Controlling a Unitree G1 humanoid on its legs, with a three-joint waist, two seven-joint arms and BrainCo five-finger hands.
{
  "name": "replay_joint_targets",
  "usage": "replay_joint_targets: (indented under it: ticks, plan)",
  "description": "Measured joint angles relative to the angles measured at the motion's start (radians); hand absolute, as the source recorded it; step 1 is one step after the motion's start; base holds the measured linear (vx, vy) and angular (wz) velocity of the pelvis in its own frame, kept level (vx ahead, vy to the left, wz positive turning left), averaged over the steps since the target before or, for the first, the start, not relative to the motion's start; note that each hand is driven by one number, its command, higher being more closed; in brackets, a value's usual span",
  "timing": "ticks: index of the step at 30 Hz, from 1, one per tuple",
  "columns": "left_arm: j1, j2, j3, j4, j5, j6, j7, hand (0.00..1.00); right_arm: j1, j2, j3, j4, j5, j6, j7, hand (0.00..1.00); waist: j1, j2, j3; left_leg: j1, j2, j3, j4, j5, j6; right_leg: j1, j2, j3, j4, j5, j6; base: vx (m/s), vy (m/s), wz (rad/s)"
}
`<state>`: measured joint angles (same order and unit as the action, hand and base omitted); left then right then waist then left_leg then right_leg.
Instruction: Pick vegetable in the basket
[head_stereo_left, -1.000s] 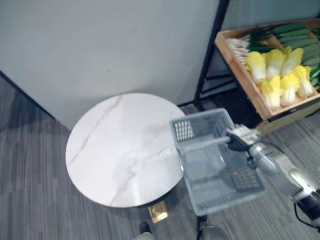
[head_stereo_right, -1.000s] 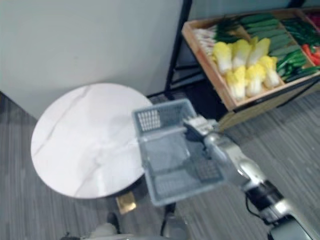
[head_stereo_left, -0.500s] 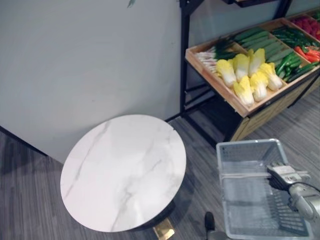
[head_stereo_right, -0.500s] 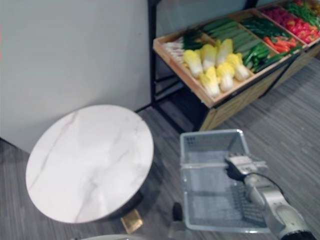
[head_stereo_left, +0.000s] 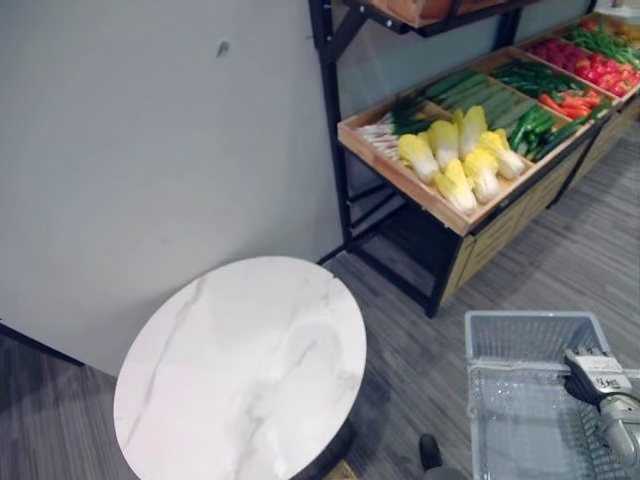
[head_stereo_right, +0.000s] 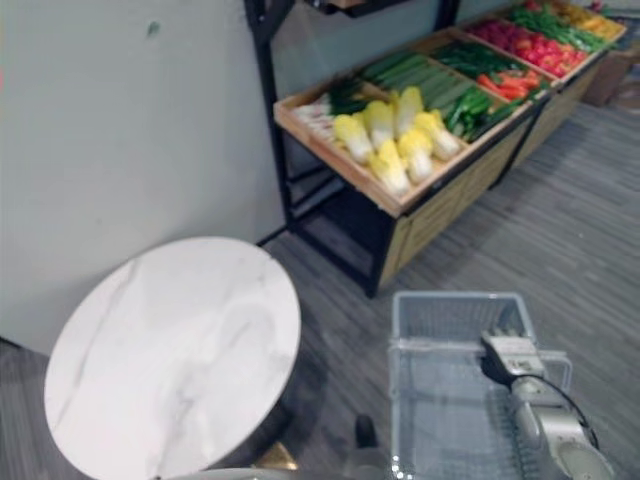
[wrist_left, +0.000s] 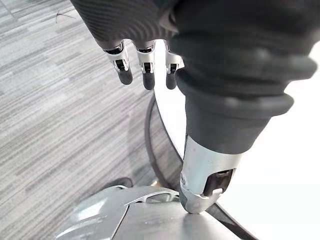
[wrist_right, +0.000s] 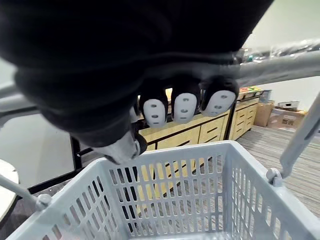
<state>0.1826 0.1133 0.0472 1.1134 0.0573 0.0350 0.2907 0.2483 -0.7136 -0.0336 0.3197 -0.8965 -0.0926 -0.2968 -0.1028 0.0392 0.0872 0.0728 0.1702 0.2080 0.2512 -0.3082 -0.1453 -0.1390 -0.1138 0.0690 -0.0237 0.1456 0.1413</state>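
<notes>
My right hand (head_stereo_left: 598, 372) is shut on the handle (wrist_right: 280, 67) of a grey plastic basket (head_stereo_left: 520, 340), which hangs low at the right above the floor. In the right wrist view its fingers (wrist_right: 182, 107) curl round the handle, and the basket (wrist_right: 170, 180) under them holds nothing. Vegetables lie in a sloping wooden shelf tray (head_stereo_left: 400, 185) at the upper right: yellow cabbages (head_stereo_left: 455, 160), cucumbers (head_stereo_left: 470, 90), green beans (head_stereo_left: 535, 125) and red peppers (head_stereo_left: 580, 75). My left hand (wrist_left: 210, 115) hangs open above the floor, beside the round table's edge.
A round white marble table (head_stereo_left: 240, 370) stands at the lower left, in front of a grey wall (head_stereo_left: 150, 150). The shelf's black metal frame (head_stereo_left: 335, 120) rises between the table and the tray. Grey striped carpet (head_stereo_left: 420, 340) lies between table, shelf and basket.
The camera has swung toward the shelf, so more of the tray shows. The basket in my right hand has come away from the table's right edge and now hangs over the carpet.
</notes>
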Motion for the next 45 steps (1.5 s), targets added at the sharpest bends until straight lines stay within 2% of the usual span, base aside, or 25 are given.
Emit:
replay_joint_targets:
  ticks: [3, 5, 6, 7, 8, 9, 10, 11, 12, 13, 14, 15, 16, 17, 21, 26, 31, 32, 34, 35, 36, 40, 41, 42, 45]
  plan:
    - [0.001, 0.015, 0.0, -0.003, -0.009, -0.002, 0.001, 0.0, 0.028, 0.065, -0.079, -0.009, 0.002, 0.002, -0.015, 1.0, -0.02, -0.038, 0.008, -0.003, -0.038, 0.033, 0.036, -0.026, 0.023, -0.018, -0.032, 0.031, 0.02, 0.0, 0.0, -0.12, 0.143, -0.35]
    - [0.001, 0.022, -0.004, -0.002, -0.008, -0.001, 0.0, 0.0, 0.039, 0.087, -0.135, -0.048, 0.003, 0.023, -0.027, 1.0, -0.037, -0.049, 0.008, -0.039, -0.063, 0.079, 0.08, -0.045, 0.054, -0.068, -0.05, 0.081, 0.028, -0.005, -0.009, -0.11, 0.164, -0.54]
    - [-0.003, 0.026, -0.004, -0.002, -0.007, -0.001, -0.001, 0.0, 0.035, 0.094, -0.142, -0.058, 0.003, 0.032, -0.028, 1.0, -0.037, -0.052, 0.009, -0.049, -0.069, 0.105, 0.091, -0.046, 0.062, -0.085, -0.05, 0.087, 0.023, -0.026, -0.041, -0.11, 0.164, -1.05]
    - [-0.021, 0.029, -0.005, 0.0, -0.004, 0.0, -0.006, 0.0, 0.011, 0.114, -0.141, -0.071, 0.003, 0.057, -0.031, 1.0, -0.033, -0.033, 0.015, -0.071, -0.048, 0.174, 0.071, -0.021, 0.101, -0.127, -0.05, 0.008, 0.022, -0.154, -0.181, -0.11, 0.126, -1.02]
    - [-0.03, 0.03, -0.003, 0.0, -0.003, 0.0, -0.006, 0.0, -0.005, 0.12, -0.137, -0.072, 0.003, 0.066, -0.033, 1.0, -0.029, -0.021, 0.033, -0.066, -0.029, 0.203, 0.052, -0.007, 0.106, -0.163, -0.051, -0.064, 0.096, -0.149, -0.178, -0.1, 0.127, -1.37]
    - [-0.045, 0.034, 0.0, -0.013, 0.003, -0.003, -0.006, 0.0, -0.042, 0.121, -0.115, -0.072, 0.004, 0.072, -0.035, 1.0, -0.027, -0.025, 0.074, -0.032, -0.02, 0.259, 0.02, 0.01, 0.108, -0.223, -0.068, -0.215, 0.353, -0.146, -0.192, -0.06, 0.049, -1.13]
    - [-0.042, 0.053, 0.0, -0.02, 0.004, -0.003, -0.007, 0.0, -0.044, 0.123, -0.107, -0.069, 0.003, 0.071, -0.044, 1.0, -0.027, -0.056, 0.091, -0.008, -0.024, 0.292, 0.022, 0.009, 0.108, -0.211, -0.099, -0.315, 0.556, -0.17, -0.227, -0.04, 0.056, -1.08]
    - [-0.042, 0.071, 0.001, -0.021, 0.004, -0.002, -0.009, 0.0, -0.039, 0.123, -0.102, -0.068, 0.003, 0.072, -0.046, 1.0, -0.031, -0.081, 0.09, 0.003, -0.042, 0.314, 0.037, 0.002, 0.109, -0.191, -0.107, -0.358, 0.586, -0.188, -0.232, -0.05, 0.087, -1.4]
    - [-0.042, 0.071, 0.007, -0.016, 0.004, 0.01, -0.015, 0.0, -0.073, 0.121, -0.082, -0.059, 0.002, 0.07, -0.046, 1.0, -0.01, -0.095, 0.09, -0.016, -0.031, 0.344, 0.042, -0.002, 0.123, -0.18, -0.057, -0.378, 0.466, -0.145, -0.255, -0.14, 0.029, -1.54]
    - [-0.033, 0.061, 0.02, -0.004, 0.004, 0.014, -0.018, 0.0, -0.099, 0.123, -0.078, -0.058, 0.002, 0.068, -0.048, 1.0, 0.007, -0.054, 0.082, -0.015, 0.008, 0.354, 0.008, 0.001, 0.127, -0.151, -0.004, -0.34, 0.362, -0.103, -0.249, -0.15, 0.037, -2.03]
    - [-0.042, 0.046, 0.054, 0.001, 0.004, 0.014, -0.019, 0.0, -0.106, 0.126, -0.076, -0.06, 0.002, 0.065, -0.051, 1.0, 0.021, -0.058, 0.091, 0.008, 0.013, 0.431, -0.031, 0.029, 0.115, -0.157, -0.022, -0.371, 0.514, -0.191, -0.26, -0.09, -0.019, -1.44]
    - [-0.042, 0.051, 0.037, -0.004, 0.004, 0.014, -0.017, 0.0, -0.098, 0.125, -0.076, -0.046, 0.002, 0.064, -0.052, 1.0, 0.018, -0.065, 0.092, 0.033, -0.004, 0.458, -0.051, 0.045, 0.124, -0.108, -0.078, -0.39, 0.619, -0.249, -0.2, 0.03, 0.013, -1.13]
    - [-0.042, 0.053, 0.035, -0.005, 0.004, 0.015, -0.018, 0.0, -0.097, 0.125, -0.075, -0.036, 0.002, 0.061, -0.051, 1.0, 0.019, -0.068, 0.091, 0.036, -0.008, 0.475, -0.052, 0.046, 0.125, -0.076, -0.099, -0.39, 0.617, -0.265, -0.18, 0.01, -0.032, -0.93]
    - [-0.046, 0.056, 0.04, -0.01, 0.004, 0.018, -0.018, 0.0, -0.102, 0.133, -0.075, -0.03, 0.002, 0.062, -0.05, 1.0, 0.028, -0.088, 0.085, 0.031, -0.01, 0.512, -0.037, 0.048, 0.123, -0.051, -0.104, -0.391, 0.555, -0.278, -0.155, -0.07, -0.073, -0.98]
    - [-0.045, 0.034, 0.045, -0.012, 0.006, 0.018, -0.015, 0.0, -0.102, 0.133, -0.073, -0.041, -0.007, 0.063, -0.051, 1.0, 0.027, -0.05, 0.073, -0.001, -0.003, 0.608, -0.03, 0.09, 0.111, 0.021, -0.024, -0.324, 0.19, -0.222, -0.066, -0.08, -0.121, -0.95]
    - [-0.051, 0.019, 0.037, -0.009, 0.006, 0.018, -0.007, 0.0, -0.087, 0.133, -0.014, -0.04, -0.008, 0.071, -0.051, 1.0, 0.025, -0.009, 0.064, -0.02, 0.082, 0.665, 0.08, 0.1, 0.093, 0.092, 0.054, -0.263, -0.031, -0.089, -0.093, -0.08, -0.174, -0.59]
    - [-0.055, 0.021, 0.036, -0.011, 0.006, 0.016, 0.014, 0.0, -0.042, 0.135, 0.002, -0.047, -0.006, 0.066, -0.055, 1.0, 0.022, 0.01, 0.068, -0.034, 0.22, 0.644, 0.3, 0.106, 0.1, 0.152, 0.105, -0.278, -0.055, -0.103, -0.13, -0.03, -0.157, -0.16]
    - [-0.054, 0.021, 0.036, -0.011, 0.006, 0.013, 0.015, 0.0, -0.031, 0.135, 0.002, -0.054, -0.007, 0.066, -0.056, 1.0, 0.023, 0.017, 0.071, -0.036, 0.244, 0.605, 0.36, 0.131, 0.106, 0.185, 0.112, -0.27, -0.06, -0.101, -0.135, 0.08, -0.096, -0.15]
    - [-0.048, 0.016, 0.029, -0.019, 0.006, 0.007, 0.015, 0.0, -0.036, 0.128, 0.001, -0.062, -0.007, 0.067, -0.061, 1.0, 0.028, 0.014, 0.073, -0.076, 0.207, 0.461, 0.394, 0.128, 0.101, 0.207, 0.092, -0.241, -0.058, -0.101, -0.136, 0.05, -0.051, -0.32]
    - [-0.047, 0.003, 0.029, -0.026, 0.004, -0.001, 0.016, 0.0, -0.052, 0.119, 0.001, -0.062, -0.007, 0.067, -0.065, 1.0, 0.029, 0.013, 0.074, -0.106, 0.143, 0.346, 0.352, 0.115, 0.078, 0.199, 0.07, -0.218, -0.052, -0.102, -0.134, 0.0, 0.008, -0.53]
    - [-0.045, -0.002, 0.025, -0.033, 0.003, -0.006, 0.017, 0.0, -0.066, 0.118, 0.001, -0.062, -0.005, 0.068, -0.067, 1.0, 0.03, 0.013, 0.074, -0.126, 0.084, 0.246, 0.279, 0.109, 0.067, 0.189, 0.055, -0.191, -0.051, -0.104, -0.128, -0.01, 0.025, -0.56]
    - [-0.03, -0.017, 0.005, -0.039, 0.003, -0.011, 0.01, 0.0, -0.087, 0.12, 0.004, -0.059, 0.002, 0.07, -0.067, 1.0, 0.051, 0.021, 0.078, -0.141, -0.04, -0.005, -0.027, 0.122, 0.059, 0.146, 0.042, -0.114, -0.032, -0.108, -0.125, -0.03, 0.121, -0.57]
    - [-0.028, -0.021, 0.003, -0.038, 0.002, -0.01, 0.009, 0.0, -0.09, 0.12, 0.004, -0.059, 0.002, 0.072, -0.067, 1.0, 0.054, 0.026, 0.08, -0.14, -0.047, -0.038, -0.066, 0.133, 0.049, 0.14, 0.044, -0.109, -0.028, -0.109, -0.123, -0.06, 0.195, -0.54]
    - [-0.024, -0.028, 0.001, -0.038, 0.003, -0.01, 0.01, 0.0, -0.101, 0.121, 0.005, -0.055, 0.001, 0.079, -0.068, 1.0, 0.06, 0.032, 0.09, -0.139, -0.059, -0.079, -0.106, 0.165, 0.058, 0.123, 0.05, -0.091, -0.022, -0.112, -0.104, -0.03, 0.219, -0.42]
    - [-0.024, -0.006, -0.001, -0.038, 0.002, -0.009, 0.01, 0.0, -0.117, 0.118, 0.024, -0.051, 0.002, 0.081, -0.07, 1.0, 0.072, 0.004, 0.109, -0.143, -0.11, -0.053, -0.095, 0.125, 0.076, 0.118, 0.005, -0.065, -0.032, -0.095, -0.077, 0.02, 0.191, -0.27]
